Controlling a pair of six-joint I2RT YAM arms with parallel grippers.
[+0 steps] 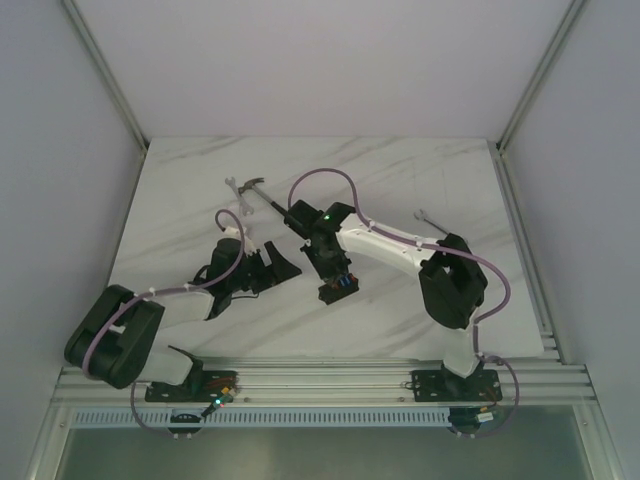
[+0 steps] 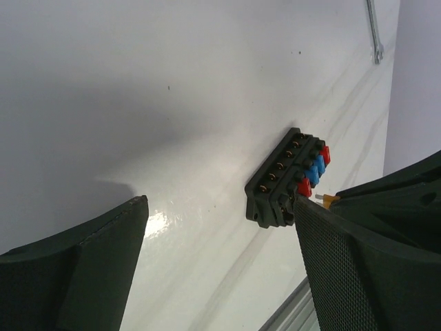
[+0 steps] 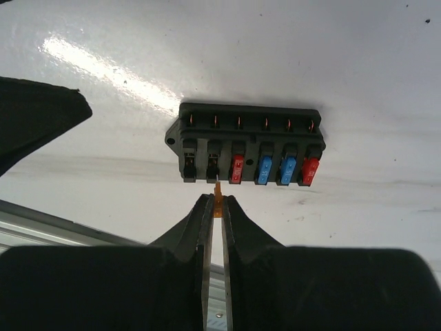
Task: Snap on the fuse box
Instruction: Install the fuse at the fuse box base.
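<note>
The fuse box (image 3: 244,141) is a black block lying flat on the white table, with a red, two blue and a red fuse in its slots and two slots bare at its left. It also shows in the top view (image 1: 338,287) and the left wrist view (image 2: 286,179). My right gripper (image 3: 218,205) is shut on a small orange fuse (image 3: 218,196), its tip just at the second bare slot. My left gripper (image 2: 220,241) is open and empty, just left of the box and not touching it.
A black-handled hammer (image 1: 262,195) lies behind the arms at the table's middle. A small wrench (image 1: 425,217) lies to the right and shows in the left wrist view (image 2: 374,31). The table's metal front rail (image 1: 320,380) runs close below the box.
</note>
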